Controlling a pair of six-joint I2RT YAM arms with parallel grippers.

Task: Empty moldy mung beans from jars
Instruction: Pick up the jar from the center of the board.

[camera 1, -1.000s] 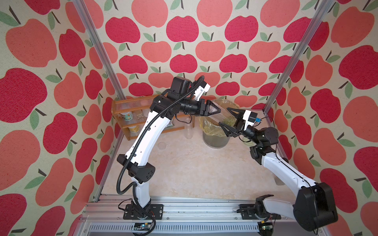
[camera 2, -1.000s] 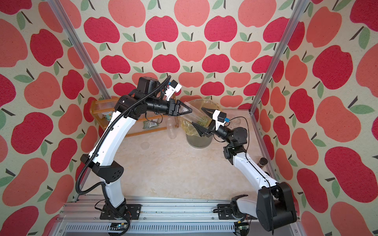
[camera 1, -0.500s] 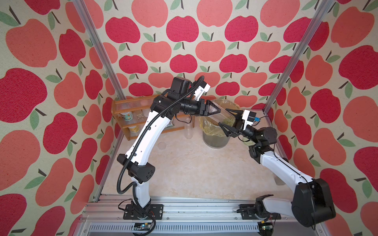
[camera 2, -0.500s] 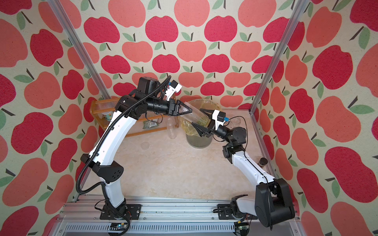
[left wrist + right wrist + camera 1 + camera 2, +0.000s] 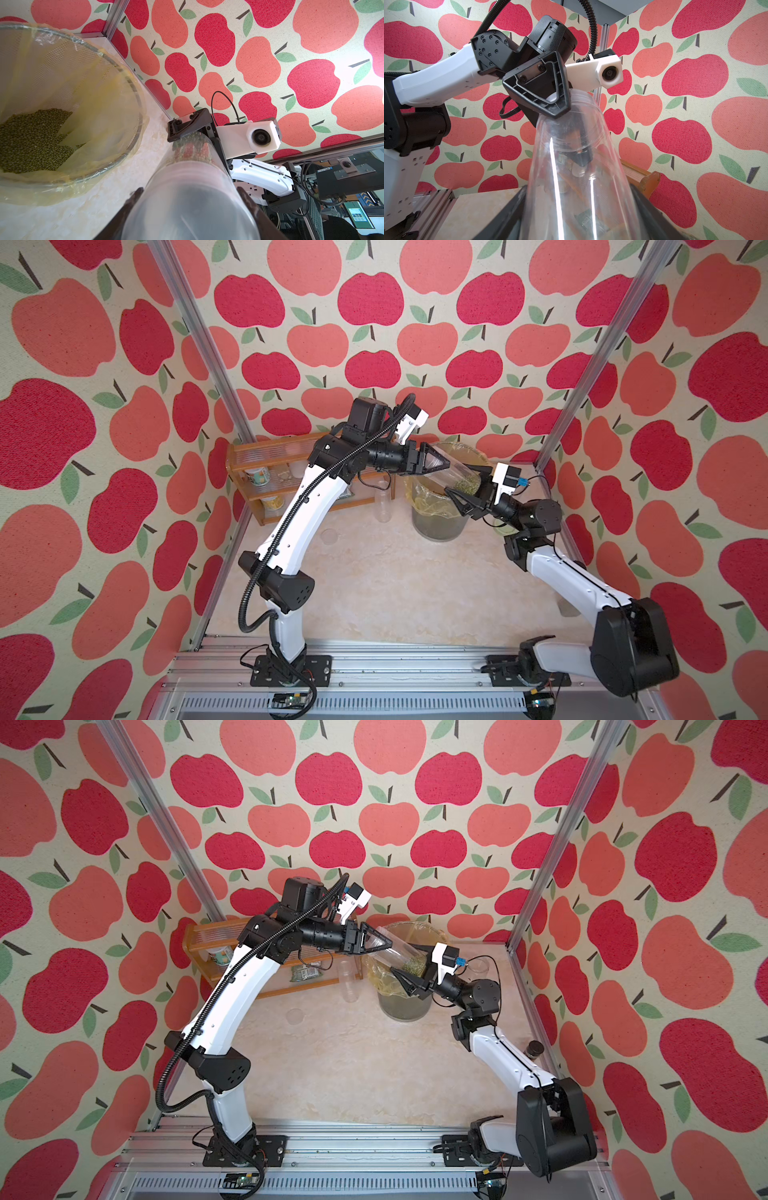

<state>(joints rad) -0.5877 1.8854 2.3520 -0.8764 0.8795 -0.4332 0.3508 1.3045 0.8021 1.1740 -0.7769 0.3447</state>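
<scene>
Left wrist view: mung beans fill the far end of a tilted jar, clamped in the left gripper by the bin. The right gripper flanks that end; whether it grips, I cannot tell. Some beans already lie in the bin, but this jar is not yet emptied.

Left gripper is clamping a clear jar, its dark fingers pressing on either side. The jar is reaching away toward the right gripper, whose one visible black finger is resting against the far end. Mung beans are sitting packed in that far end. Beside the jar, a mesh bin lined with a yellow bag is standing on the pale table, holding a heap of the same beans.
</scene>
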